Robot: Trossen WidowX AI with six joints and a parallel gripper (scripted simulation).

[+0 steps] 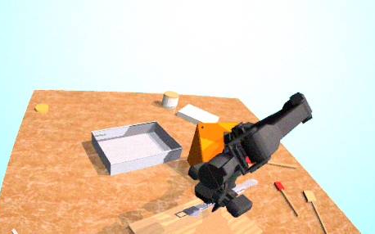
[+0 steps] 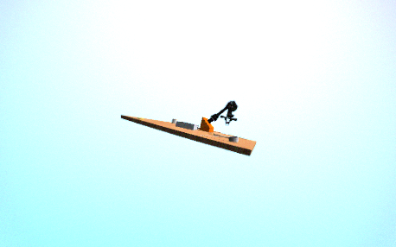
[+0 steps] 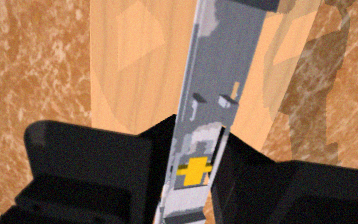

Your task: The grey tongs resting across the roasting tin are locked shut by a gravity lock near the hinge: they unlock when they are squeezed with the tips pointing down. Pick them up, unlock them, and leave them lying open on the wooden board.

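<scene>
My gripper point(image 1: 218, 203) point(image 2: 227, 122) point(image 3: 192, 124) is shut on the grey tongs point(image 1: 246, 186) point(image 3: 215, 60), with one black finger on each side of them. The tongs lie lengthwise between the fingers and look near level, above the wooden board point(image 1: 225, 224) point(image 3: 107, 95). A yellow cross-shaped piece point(image 3: 195, 171) shows on them between the fingers. Their arms look close together; whether the lock is engaged cannot be told. The far end runs out of the wrist view. The grey roasting tin point(image 1: 127, 166) stands to the left in the top view, with nothing resting across it.
An orange wedge-shaped stand point(image 1: 207, 147) is behind the gripper. A red-headed utensil point(image 1: 279, 186) and a beige-headed one point(image 1: 309, 196) lie to the right. A white block point(image 1: 196, 114), a lidded jar point(image 1: 170, 101) and a yellow disc point(image 1: 42, 108) are farther back.
</scene>
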